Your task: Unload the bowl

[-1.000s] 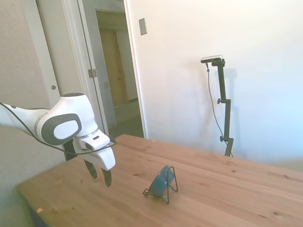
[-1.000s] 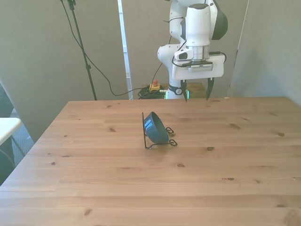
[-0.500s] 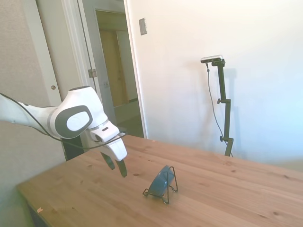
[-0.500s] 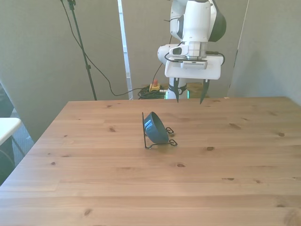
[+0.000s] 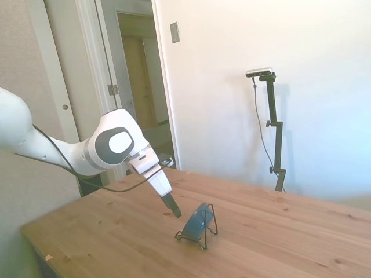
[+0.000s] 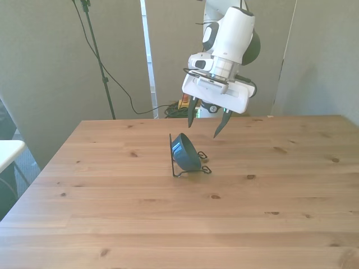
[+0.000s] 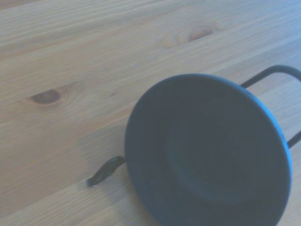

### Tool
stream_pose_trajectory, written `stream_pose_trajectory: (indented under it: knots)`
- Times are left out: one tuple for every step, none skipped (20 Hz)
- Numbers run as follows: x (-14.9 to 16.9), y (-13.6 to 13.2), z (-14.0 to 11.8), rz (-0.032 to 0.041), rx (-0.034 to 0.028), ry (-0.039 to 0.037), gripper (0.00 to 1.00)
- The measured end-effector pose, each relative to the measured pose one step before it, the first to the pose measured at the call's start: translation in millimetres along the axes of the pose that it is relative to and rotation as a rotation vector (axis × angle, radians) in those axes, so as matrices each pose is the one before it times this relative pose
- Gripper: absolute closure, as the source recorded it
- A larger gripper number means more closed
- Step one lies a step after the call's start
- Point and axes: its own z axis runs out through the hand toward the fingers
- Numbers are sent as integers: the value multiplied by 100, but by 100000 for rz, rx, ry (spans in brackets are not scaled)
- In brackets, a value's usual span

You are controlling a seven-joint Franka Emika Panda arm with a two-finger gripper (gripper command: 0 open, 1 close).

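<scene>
The dark teal bowl [image 6: 185, 151] leans on its edge in a thin black wire stand [image 6: 193, 169] near the middle of the wooden table [image 6: 179, 213]. From the side the bowl [image 5: 197, 221] is tilted in the stand [image 5: 198, 236]. My gripper [image 6: 203, 127] hangs open just above and behind the bowl, tilted, nothing between its fingers. In the side view the gripper [image 5: 173, 209] is close to the bowl's left, not touching it. The wrist view shows the bowl's inside [image 7: 209, 155] close up, with the stand's wire [image 7: 106, 170] poking out.
A doorway [image 5: 145, 87] and white wall lie behind the table in the side view. A grey wall and a hanging cable [image 6: 112, 78] are at the back in the front view.
The arm has swung forward toward the bowl, and the gripper has tilted. Its fingers stay open. The bowl and stand have not moved.
</scene>
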Motion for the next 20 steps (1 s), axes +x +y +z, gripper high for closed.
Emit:
stream_pose_trajectory:
  knots:
    - [454, 201, 262, 857, -723, 409, 0]
    - [471, 157, 249, 908, -533, 277, 0]
    - [500, 119, 231, 764, -449, 136, 0]
    - [457, 65, 217, 714, -565, 71, 0]
    - [379, -2, 241, 387, -634, 172, 0]
    - [328, -30, 303, 488, -605, -64, 0]
    - [274, -69, 376, 425, -618, -173, 0]
    - [257, -109, 438, 374, -661, -205, 0]
    - [248, -137, 460, 332, -690, -201, 0]
    - [226, -140, 480, 243, -713, -162, 0]
    - [262, -172, 416, 225, -580, -23, 0]
    - [276, -146, 334, 342, -450, -53, 0]
    - [319, -101, 299, 470, -422, -39, 0]
    - [370, -35, 250, 606, -346, 1, 0]
    - [413, 18, 196, 685, -337, 45, 0]
    - [378, 75, 157, 616, -409, 61, 0]
    - [316, 72, 150, 484, -304, 60, 0]
    - [228, 67, 105, 322, -195, 91, 0]
    - [115, 50, 79, 56, -162, 112, 100]
    - [50, 27, 39, -102, -105, 157, 100]
